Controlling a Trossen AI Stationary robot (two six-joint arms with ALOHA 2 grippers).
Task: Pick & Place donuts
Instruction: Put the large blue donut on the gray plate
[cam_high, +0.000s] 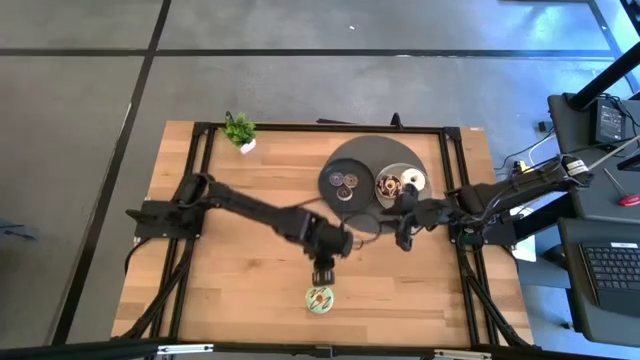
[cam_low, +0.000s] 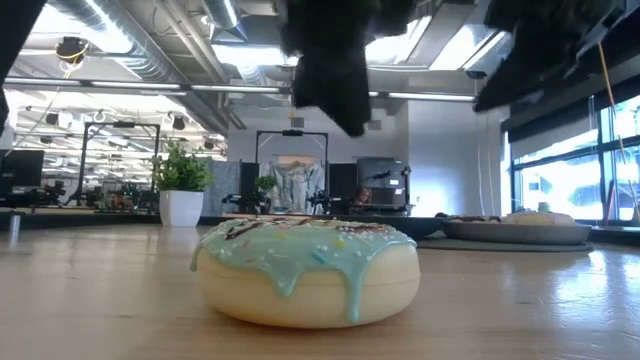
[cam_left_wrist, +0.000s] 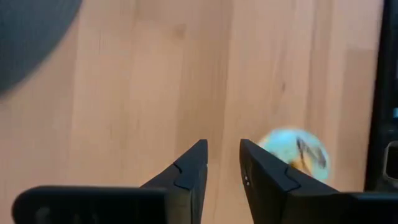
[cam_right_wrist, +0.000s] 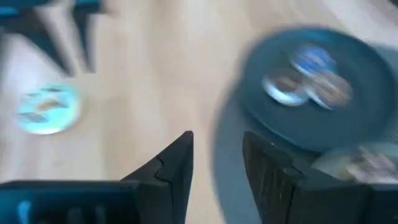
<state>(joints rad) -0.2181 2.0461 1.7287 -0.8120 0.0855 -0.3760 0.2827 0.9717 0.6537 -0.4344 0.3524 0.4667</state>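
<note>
Green donut (cam_low: 305, 268) lies alone on the counter (cam_high: 240, 270), well apart from the plates (cam_high: 375, 175). Left claw (cam_high: 323, 272), narrowly parted and empty, hovers just plate-side of it; right claw (cam_high: 404, 232), narrowly parted, waits farther off.

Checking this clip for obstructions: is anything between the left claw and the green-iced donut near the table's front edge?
Nothing visible is. The left claw hangs just above and behind the green-iced donut, fingers slightly apart and empty, with only bare table between them. The plates and the right claw lie farther back, off that path.
</note>
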